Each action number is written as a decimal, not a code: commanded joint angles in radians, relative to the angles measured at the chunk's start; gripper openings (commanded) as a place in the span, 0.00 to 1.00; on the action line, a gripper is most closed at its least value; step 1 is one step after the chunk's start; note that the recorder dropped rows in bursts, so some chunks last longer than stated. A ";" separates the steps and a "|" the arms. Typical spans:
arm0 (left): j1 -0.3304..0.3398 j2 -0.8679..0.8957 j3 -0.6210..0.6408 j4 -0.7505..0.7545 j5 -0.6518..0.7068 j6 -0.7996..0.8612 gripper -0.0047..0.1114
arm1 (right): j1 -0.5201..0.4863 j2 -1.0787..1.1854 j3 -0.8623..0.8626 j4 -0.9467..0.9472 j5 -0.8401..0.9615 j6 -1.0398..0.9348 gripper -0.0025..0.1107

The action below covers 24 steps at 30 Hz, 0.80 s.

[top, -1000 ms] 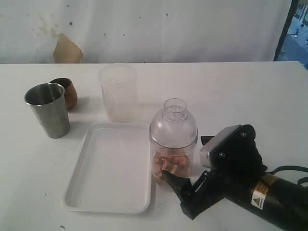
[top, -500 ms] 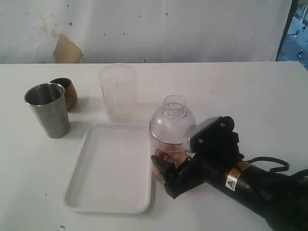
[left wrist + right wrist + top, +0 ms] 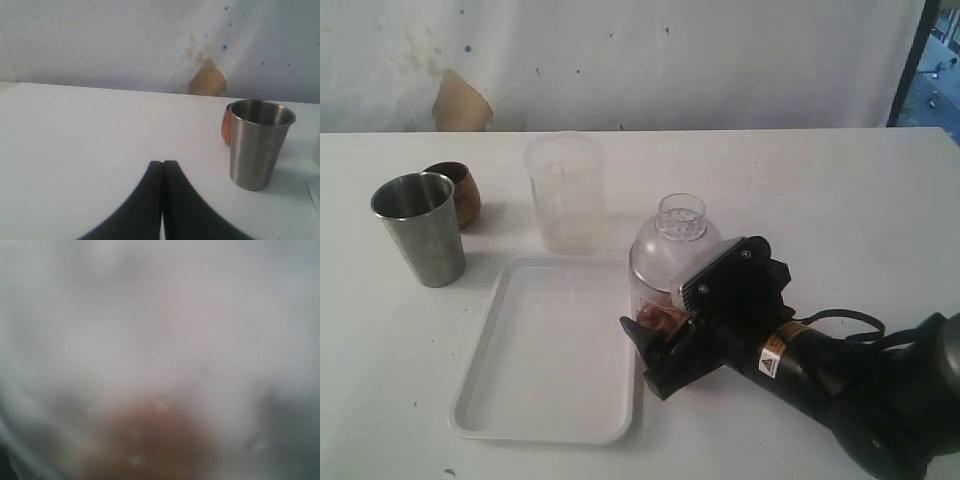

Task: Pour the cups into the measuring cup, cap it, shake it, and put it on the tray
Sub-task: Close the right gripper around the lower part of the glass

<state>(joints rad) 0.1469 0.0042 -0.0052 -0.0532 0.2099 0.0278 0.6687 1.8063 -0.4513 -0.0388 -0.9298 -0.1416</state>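
Item: clear plastic graduated measuring cup (image 3: 655, 295), clear dome cap (image 3: 670, 250) fitted, brown contents inside. Upright on white table (image 3: 820, 200), just beside white shallow rectangular tray (image 3: 550, 350). Right hand (image 3: 658, 325) straddles its base; grip cannot be told. Left hand (image 3: 162, 195): clenched, empty.

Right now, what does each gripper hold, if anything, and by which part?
Left gripper: shut, holding nothing. Right gripper: its fingers flank the measuring cup at its lower body; whether they are clamping it cannot be told.
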 commanded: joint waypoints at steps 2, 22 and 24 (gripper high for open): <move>0.001 -0.004 0.005 0.002 -0.008 -0.002 0.04 | -0.001 0.001 -0.007 0.002 -0.023 -0.012 0.89; 0.001 -0.004 0.005 0.002 -0.008 -0.002 0.04 | -0.001 0.001 -0.007 0.004 -0.023 -0.001 0.26; 0.001 -0.004 0.005 0.002 -0.008 -0.002 0.04 | -0.001 0.001 -0.007 0.004 -0.012 -0.001 0.11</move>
<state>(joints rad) 0.1469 0.0042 -0.0052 -0.0532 0.2099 0.0278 0.6687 1.8063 -0.4531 -0.0383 -0.9640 -0.1433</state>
